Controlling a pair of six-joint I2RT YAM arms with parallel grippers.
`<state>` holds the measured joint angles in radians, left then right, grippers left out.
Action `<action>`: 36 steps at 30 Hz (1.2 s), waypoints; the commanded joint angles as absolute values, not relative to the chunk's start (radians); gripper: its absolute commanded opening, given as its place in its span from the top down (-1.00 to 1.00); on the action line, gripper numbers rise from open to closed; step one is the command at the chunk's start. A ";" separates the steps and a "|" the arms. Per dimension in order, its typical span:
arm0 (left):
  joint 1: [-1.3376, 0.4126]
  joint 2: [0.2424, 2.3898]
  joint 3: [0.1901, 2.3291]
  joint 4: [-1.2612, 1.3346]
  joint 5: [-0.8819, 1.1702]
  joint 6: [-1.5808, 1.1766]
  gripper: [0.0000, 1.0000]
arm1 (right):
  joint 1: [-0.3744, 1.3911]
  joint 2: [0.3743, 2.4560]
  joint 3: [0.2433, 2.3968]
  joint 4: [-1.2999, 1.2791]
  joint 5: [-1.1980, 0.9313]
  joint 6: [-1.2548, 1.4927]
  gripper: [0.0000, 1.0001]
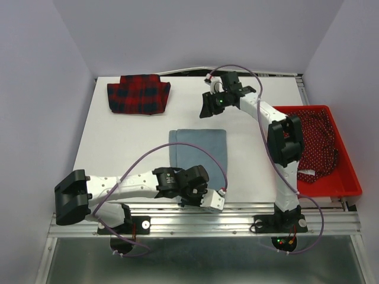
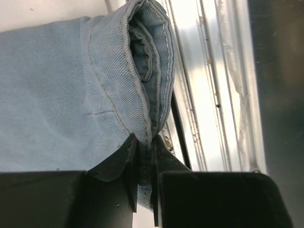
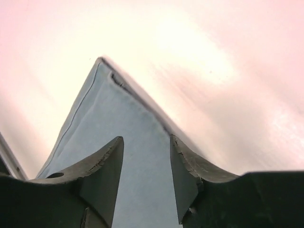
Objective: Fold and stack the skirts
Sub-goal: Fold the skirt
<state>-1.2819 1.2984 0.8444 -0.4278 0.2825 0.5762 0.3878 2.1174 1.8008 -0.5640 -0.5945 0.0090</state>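
Plainly, the left gripper (image 2: 145,142) clamps the denim skirt (image 2: 57,95) at its hem, the right gripper (image 3: 146,142) gapes over a corner; a one-sided pull could skew the fold.

Even bright overhead light, soft shadows; rt wrist view pink glare (blurry).

We count two skirts on one table (image 1: 118,154): one plaid skirt (image 1: 138,94), one denim skirt (image 1: 198,148). We record one red basket (image 1: 349,177), one dotted red cloth (image 1: 317,148), and two grippers: left gripper (image 2: 145,147), right gripper (image 3: 145,140).
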 commanded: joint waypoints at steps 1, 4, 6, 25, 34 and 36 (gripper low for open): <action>-1.287 1.278 0.905 -0.492 0.377 0.551 1.00 | 0.380 2.232 1.873 -0.540 -0.566 -0.003 0.08; -1.285 1.287 0.963 -0.515 0.411 0.526 1.00 | 0.380 2.287 1.864 -0.545 -0.606 -0.014 0.20; -1.285 1.292 0.992 -0.537 0.429 0.523 1.00 | 0.380 2.309 1.823 -0.543 -0.646 -0.034 0.32; -0.908 1.474 1.376 -0.753 0.589 0.721 1.00 | 0.466 2.217 1.474 -0.522 -0.900 -0.101 0.66; -0.796 1.606 1.393 -0.687 0.532 0.825 1.00 | 0.476 2.226 1.476 -0.557 -0.937 -0.121 0.64; -0.767 1.637 1.384 -0.655 0.516 0.836 1.00 | 0.476 2.229 1.476 -0.558 -0.945 -0.124 0.64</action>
<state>-0.8112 1.6066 1.3506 -0.7109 0.5541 0.7696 0.4595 2.2314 1.4952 -0.5114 -0.9741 -0.0803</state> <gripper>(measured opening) 0.201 0.177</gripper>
